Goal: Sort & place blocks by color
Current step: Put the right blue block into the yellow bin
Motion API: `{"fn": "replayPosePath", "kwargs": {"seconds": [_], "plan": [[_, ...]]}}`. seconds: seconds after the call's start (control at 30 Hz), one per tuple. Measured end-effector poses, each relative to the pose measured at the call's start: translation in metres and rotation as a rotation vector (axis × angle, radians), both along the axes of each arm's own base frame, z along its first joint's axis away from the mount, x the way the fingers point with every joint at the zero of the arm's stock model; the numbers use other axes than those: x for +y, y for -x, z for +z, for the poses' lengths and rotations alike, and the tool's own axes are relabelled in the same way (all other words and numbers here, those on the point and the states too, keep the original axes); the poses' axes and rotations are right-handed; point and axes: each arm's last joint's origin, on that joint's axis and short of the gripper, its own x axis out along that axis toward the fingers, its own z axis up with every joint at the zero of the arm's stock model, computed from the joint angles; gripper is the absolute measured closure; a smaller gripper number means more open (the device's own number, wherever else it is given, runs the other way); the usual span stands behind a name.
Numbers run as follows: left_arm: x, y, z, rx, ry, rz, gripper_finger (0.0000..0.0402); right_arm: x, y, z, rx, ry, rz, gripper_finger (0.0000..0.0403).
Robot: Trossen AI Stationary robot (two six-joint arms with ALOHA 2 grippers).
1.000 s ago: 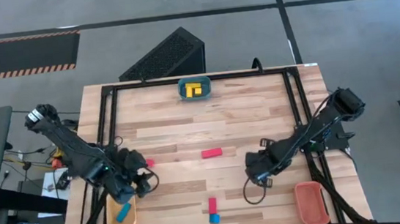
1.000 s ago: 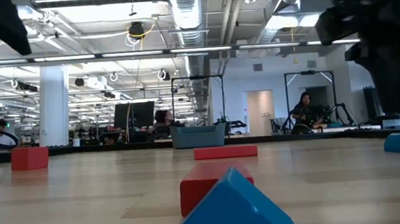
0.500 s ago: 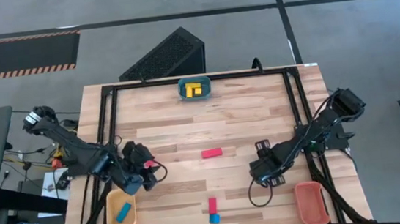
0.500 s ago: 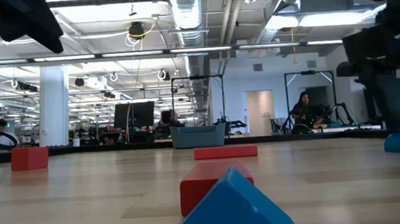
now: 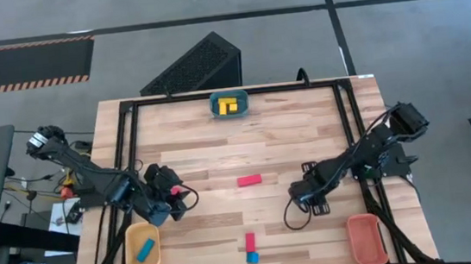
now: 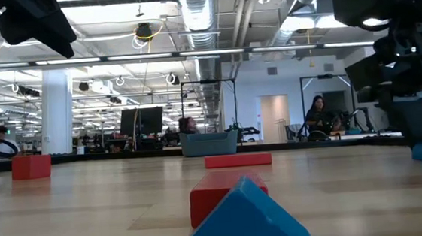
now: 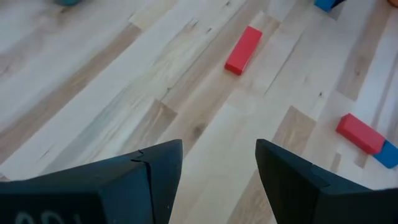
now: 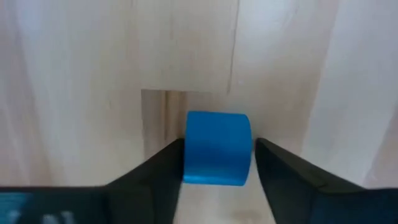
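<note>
You had three red blocks, three blue blocks, two yellow blocks and three trays.

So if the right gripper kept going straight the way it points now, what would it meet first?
The blue block. It sits between the right gripper's open fingers, with the wooden table under it; whether they touch it is unclear.

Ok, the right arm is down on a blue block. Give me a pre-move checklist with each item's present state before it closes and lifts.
1. Blue block sits between the right end effector fingers: ok.
2. Right fingers open on both sides of it: ok.
3. Block resting on the table, not lifted: ok.
4. Left end effector open and empty: ok.
5. Yellow tray, which holds one blue block, has free room: ok.
6. Fingers low enough for a firm grip: cannot tell.
</note>
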Motion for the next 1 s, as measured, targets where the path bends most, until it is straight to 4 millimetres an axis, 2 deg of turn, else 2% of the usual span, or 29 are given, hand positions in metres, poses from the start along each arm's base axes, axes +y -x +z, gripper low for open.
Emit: {"fn": "replayPosePath", "kwargs": {"seconds": [0.17,0.3,0.47,0.53,0.6,0.67,0.8,0.9,1.0], "plan": [[0.004,-0.002,0.001,-0.015,-0.036,0.024,0.0212,0.000,-0.008,0.002,-0.061,-0.059,-0.088,0.0285],[0.013,-0.009,0.002,-0.055,-0.039,0.086,0.0212,0.001,-0.035,0.019,-0.213,-0.168,-0.215,0.0284],[0.024,-0.024,0.004,-0.155,0.033,0.179,0.0212,0.005,-0.074,0.058,-0.575,-0.258,-0.265,0.0284],[0.027,-0.031,0.002,-0.175,0.072,0.146,0.0212,0.006,-0.088,0.077,-0.735,-0.246,-0.289,0.0284],[0.029,-0.040,0.001,-0.191,0.125,0.023,0.0212,0.006,-0.098,0.094,-0.861,-0.217,-0.285,0.0282],[0.027,-0.049,0.002,-0.264,0.208,-0.097,0.0212,0.007,-0.106,0.110,-0.978,-0.190,-0.254,0.0277],[0.024,-0.061,0.006,-0.494,0.299,-0.225,0.0212,0.010,-0.116,0.138,-1.136,-0.134,-0.176,0.0272],[0.025,-0.064,0.010,-0.637,0.339,-0.247,0.0208,0.016,-0.118,0.153,-1.183,-0.092,-0.088,0.0272],[0.029,-0.066,0.014,-0.716,0.373,-0.230,0.0198,0.020,-0.118,0.158,-1.198,-0.022,0.018,0.0270]]}}
